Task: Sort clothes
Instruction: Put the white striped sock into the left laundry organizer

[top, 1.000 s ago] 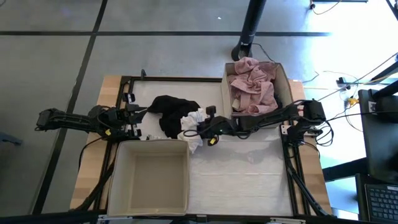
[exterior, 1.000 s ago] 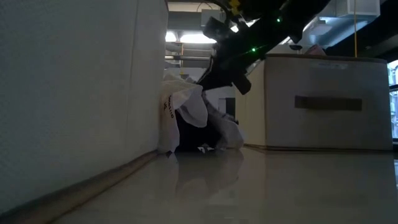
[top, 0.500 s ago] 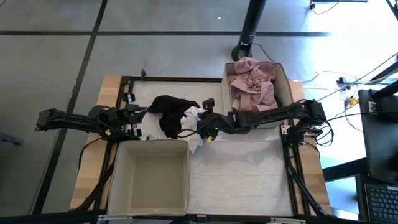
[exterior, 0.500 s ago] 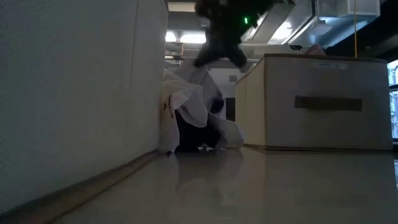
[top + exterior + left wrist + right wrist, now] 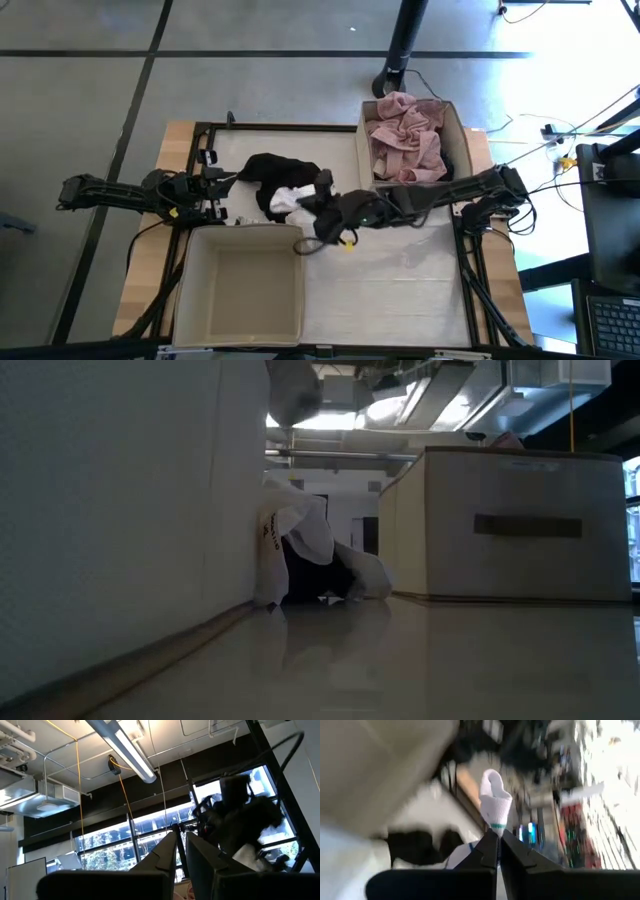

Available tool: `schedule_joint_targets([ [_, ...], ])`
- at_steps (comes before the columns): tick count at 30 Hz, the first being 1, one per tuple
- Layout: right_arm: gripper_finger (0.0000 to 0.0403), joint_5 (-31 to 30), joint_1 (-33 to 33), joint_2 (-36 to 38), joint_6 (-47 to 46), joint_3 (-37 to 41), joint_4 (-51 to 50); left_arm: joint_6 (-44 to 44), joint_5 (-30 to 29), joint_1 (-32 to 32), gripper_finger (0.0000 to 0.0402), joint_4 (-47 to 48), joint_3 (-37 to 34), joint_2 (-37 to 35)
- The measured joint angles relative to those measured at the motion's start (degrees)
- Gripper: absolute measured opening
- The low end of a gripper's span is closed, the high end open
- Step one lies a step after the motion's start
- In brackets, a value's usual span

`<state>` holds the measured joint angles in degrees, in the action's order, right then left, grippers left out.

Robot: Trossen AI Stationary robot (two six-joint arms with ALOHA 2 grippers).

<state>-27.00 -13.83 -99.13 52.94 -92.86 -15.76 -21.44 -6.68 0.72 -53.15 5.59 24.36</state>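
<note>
A black garment (image 5: 272, 170) lies at the table's far middle with a white piece (image 5: 289, 198) on its near side. In the low view that white piece (image 5: 300, 535) leans against the near left box's wall. A dusty pink garment (image 5: 404, 138) fills the far right box (image 5: 456, 130). My right gripper (image 5: 318, 232) is over the far right corner of the near left box (image 5: 245, 290), shut on a small white sock (image 5: 495, 802) with a green stripe. My left gripper (image 5: 226, 185) waits shut at the table's left, beside the black garment. My right gripper pinches one end of the small white sock (image 5: 494, 831) between its two shut fingertips. The rest of the sock sticks out past the fingertips, lifted clear of the table and the pile.
The near left box is beige and open, with a bare floor (image 5: 240, 300). Bare tabletop (image 5: 400, 280) lies to the right of it. The black frame rails (image 5: 470, 270) run along the table's sides.
My right gripper has risen out of the low view and gone toward the table's left and near edges, from the clothes pile to the near left box's corner, taking the small white sock with it. The white piece on the pile stays.
</note>
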Motion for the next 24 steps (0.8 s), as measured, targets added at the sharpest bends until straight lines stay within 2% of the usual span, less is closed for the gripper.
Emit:
schedule_joint_targets([
  [3,0.0011,6.6,-1.5,0.0,1.3,-0.9,5.0,0.0,0.0,0.0,0.0031,0.0,0.0,0.0],
  [6,0.0009,16.0,-2.2,-0.2,1.4,-0.9,10.0,0.0,0.0,0.0,0.0031,0.0,0.0,0.0],
  [12,0.0011,31.5,-2.5,-2.9,-2.0,-1.0,15.3,0.0,0.0,0.0,0.0031,0.0,0.0,0.0],
  [14,0.0011,33.1,-2.5,-4.3,-3.0,-0.9,15.6,0.0,0.0,0.0,0.0031,0.0,0.0,0.0],
  [24,0.0012,32.0,-2.3,-8.9,-3.2,-0.9,16.1,0.0,0.0,0.0,0.0031,0.0,0.0,0.0],
])
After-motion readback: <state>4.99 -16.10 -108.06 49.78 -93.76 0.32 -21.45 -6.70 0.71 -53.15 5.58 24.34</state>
